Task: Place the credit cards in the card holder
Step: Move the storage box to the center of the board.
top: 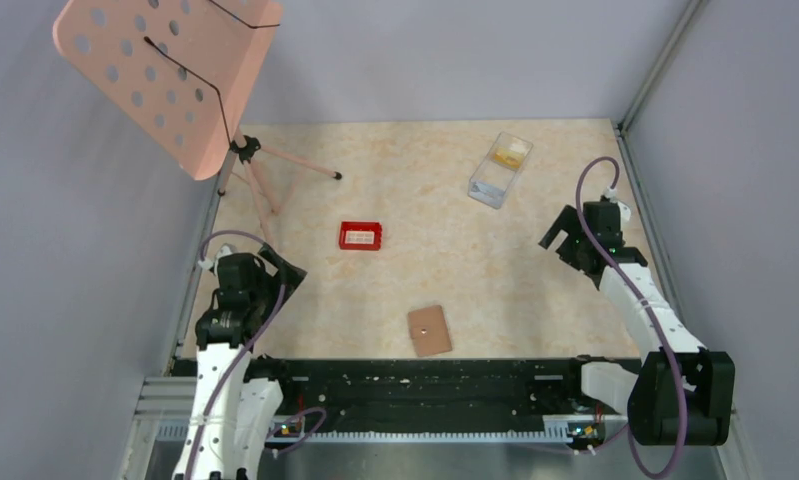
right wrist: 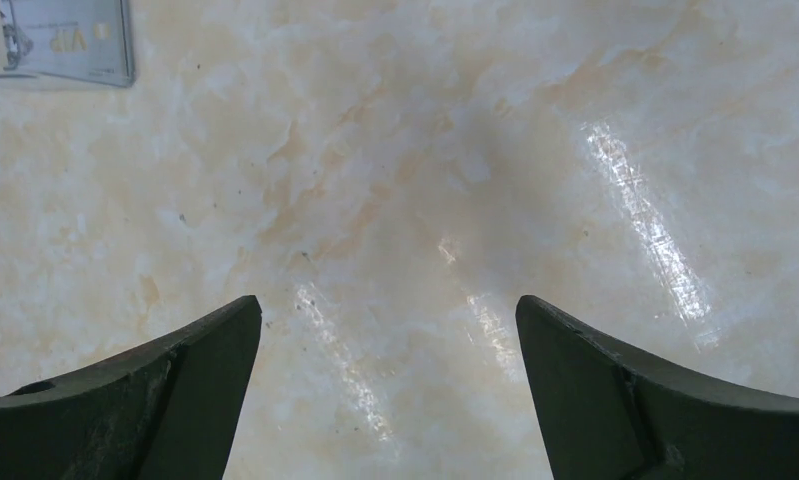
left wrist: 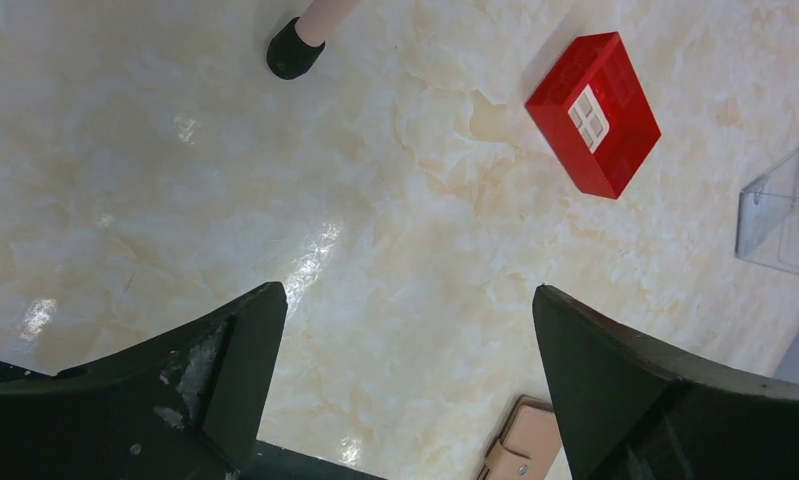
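The card holder (top: 430, 330) is a closed tan wallet with a small stud, lying flat near the table's front edge; its corner shows in the left wrist view (left wrist: 523, 452). A yellow-orange credit card (top: 512, 152) and a pale card (top: 487, 187) lie in a clear plastic box (top: 499, 171) at the back right. The pale card, marked VIP, shows in the right wrist view (right wrist: 65, 40). My left gripper (top: 278, 272) (left wrist: 405, 295) is open and empty at the left, above bare table. My right gripper (top: 561, 241) (right wrist: 388, 300) is open and empty, in front and to the right of the box.
A small red tray (top: 360, 236) (left wrist: 595, 112) sits mid-table. A pink perforated music stand (top: 170, 70) on a tripod stands at the back left; one foot (left wrist: 295, 50) shows in the left wrist view. Grey walls enclose the table on three sides.
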